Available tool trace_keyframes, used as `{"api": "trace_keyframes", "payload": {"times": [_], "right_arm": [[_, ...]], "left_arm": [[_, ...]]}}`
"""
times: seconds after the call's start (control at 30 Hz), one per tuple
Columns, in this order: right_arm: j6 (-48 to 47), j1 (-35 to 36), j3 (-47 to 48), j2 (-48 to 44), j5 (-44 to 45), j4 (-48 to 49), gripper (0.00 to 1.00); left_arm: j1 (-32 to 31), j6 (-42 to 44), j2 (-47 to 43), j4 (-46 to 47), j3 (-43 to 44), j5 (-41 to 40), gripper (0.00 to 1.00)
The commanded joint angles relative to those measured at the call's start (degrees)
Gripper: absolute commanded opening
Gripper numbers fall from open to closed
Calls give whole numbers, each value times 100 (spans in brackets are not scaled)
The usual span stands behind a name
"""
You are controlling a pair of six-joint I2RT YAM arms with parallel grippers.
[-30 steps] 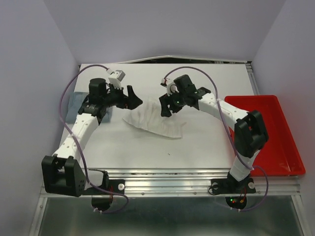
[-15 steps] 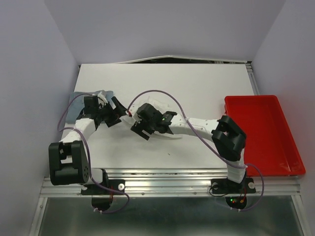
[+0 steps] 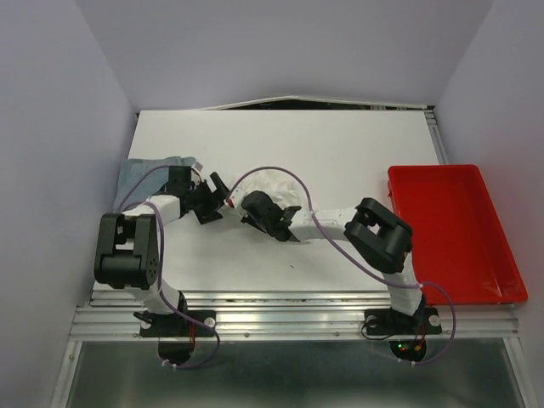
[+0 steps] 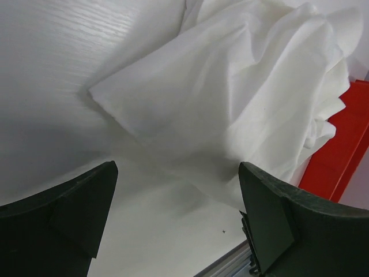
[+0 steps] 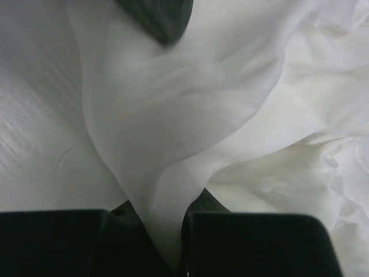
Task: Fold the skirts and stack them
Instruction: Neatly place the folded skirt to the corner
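Right gripper (image 3: 257, 210) closed on white skirt (image 3: 279, 184); left gripper (image 3: 216, 192) came down open toward it

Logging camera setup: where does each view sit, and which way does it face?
Top external: above and behind the robot, looking down on the table; left arm, right arm, white skirt, denim skirt and red tray show.
Left wrist: low over the table, facing the white skirt; open left end effector frames it.
Right wrist: close against the white skirt; right end effector pinches it.
All share the white skirt.

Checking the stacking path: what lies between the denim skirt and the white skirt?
The left gripper sits there, between the denim skirt and the white skirt; the top view shows it.
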Motion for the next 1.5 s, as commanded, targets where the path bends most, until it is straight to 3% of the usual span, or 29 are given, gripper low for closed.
{"api": "trace_keyframes", "payload": {"times": [0.0, 0.53, 0.87, 1.0, 1.07, 1.13, 1.17, 1.23, 1.4, 1.47], "right_arm": [[96, -115, -262, -160, -265, 647, 3], [-115, -344, -983, -1057, -2224, 859, 1], [-396, -344, -833, -899, -2261, 877, 1], [-493, -344, -842, -864, -1988, 956, 1], [-502, -397, -842, -864, -1779, 982, 1], [-449, -397, -851, -890, -1542, 1035, 1], [-353, -449, -842, -908, -1401, 1035, 7], [-256, -450, -912, -1039, -1268, 983, 69], [130, -573, -851, -1382, -1556, 359, 100], [350, -713, -834, -1602, -1749, 27, 100]], "left_arm": [[-353, -98, 382, 477, 244, 48, 98], [-802, -581, 1350, 2233, 60, 575, 98], [-1021, -827, 1834, 2780, -107, 1287, 98], [-1022, -749, 1818, 2807, -116, 1595, 64], [-1013, -617, 1703, 2598, -81, 1543, 53], [-1004, -328, 1519, 2186, 15, 1429, 33], [-934, -57, 1335, 1948, 277, 1272, 0], [-812, 269, 1141, 1376, 648, 990, 0], [-635, 1304, 877, 402, 1509, 243, 0], [-626, 1937, 868, -343, 1966, -310, 0]]}}
